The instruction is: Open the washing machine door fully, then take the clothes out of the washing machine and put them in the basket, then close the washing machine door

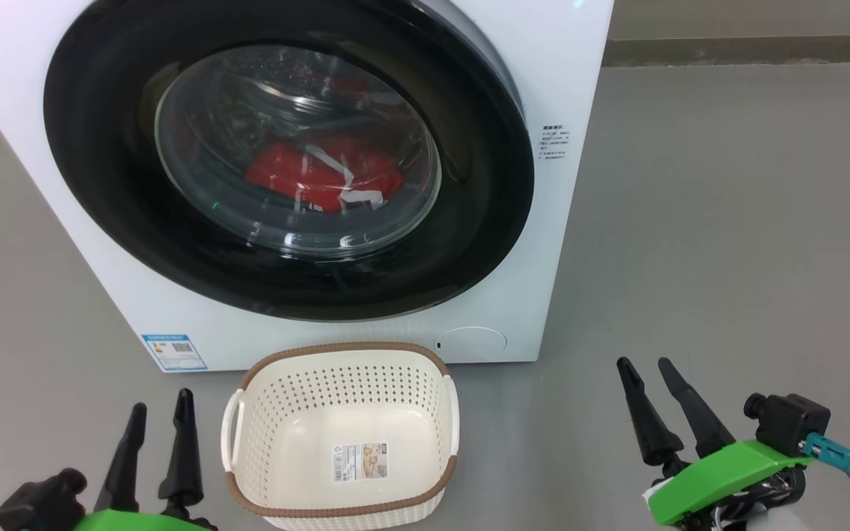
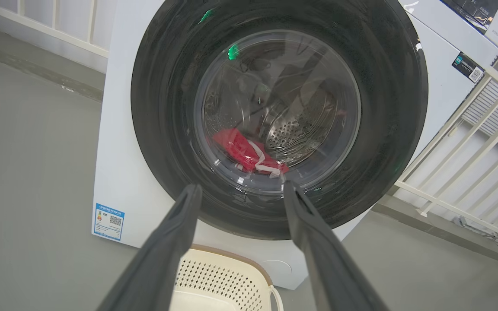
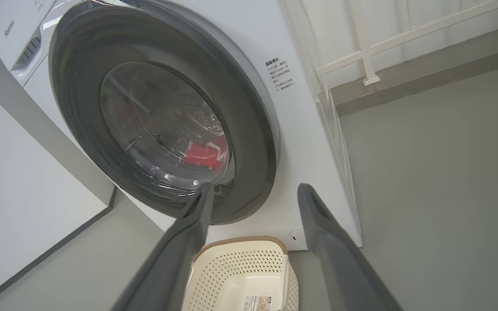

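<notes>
The washing machine door (image 1: 100, 184) is standing ahead of and above both grippers; your right gripper (image 1: 644, 363), spread and empty like the left gripper (image 1: 162, 400), is sitting nearer its right edge.

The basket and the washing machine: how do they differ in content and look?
The basket is empty but for a paper sticker; the washing machine holds the red clothes behind its door glass. The basket is small, open on top; the washing machine is big, a black door across its front. Both stand on the grey floor.
</notes>
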Robot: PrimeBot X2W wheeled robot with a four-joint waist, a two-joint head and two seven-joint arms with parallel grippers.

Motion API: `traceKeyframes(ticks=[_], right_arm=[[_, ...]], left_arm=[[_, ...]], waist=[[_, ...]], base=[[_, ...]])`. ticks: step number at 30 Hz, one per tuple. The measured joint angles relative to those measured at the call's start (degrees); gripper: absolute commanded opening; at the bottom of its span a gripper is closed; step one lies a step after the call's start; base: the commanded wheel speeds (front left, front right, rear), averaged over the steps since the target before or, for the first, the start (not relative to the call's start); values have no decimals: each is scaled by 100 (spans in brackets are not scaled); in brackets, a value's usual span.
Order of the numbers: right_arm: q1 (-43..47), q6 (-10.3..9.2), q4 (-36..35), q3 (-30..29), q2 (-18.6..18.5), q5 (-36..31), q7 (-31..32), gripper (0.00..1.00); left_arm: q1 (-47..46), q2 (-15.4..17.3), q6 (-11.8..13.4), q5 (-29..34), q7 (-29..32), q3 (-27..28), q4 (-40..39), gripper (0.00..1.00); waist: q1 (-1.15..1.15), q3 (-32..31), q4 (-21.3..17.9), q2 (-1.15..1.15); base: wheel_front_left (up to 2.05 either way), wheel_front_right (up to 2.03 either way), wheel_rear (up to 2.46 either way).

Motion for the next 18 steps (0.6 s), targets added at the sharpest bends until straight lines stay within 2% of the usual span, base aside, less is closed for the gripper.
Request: traceKeyframes(ticks=[18], right_arm=[[-152,0,47,179,-5,-1290,-291,100]], left_arm=[[3,-19,-7,1009,-303,-112,-29,100]], waist=[[0,-24,40,0]], base=[[0,0,0]])
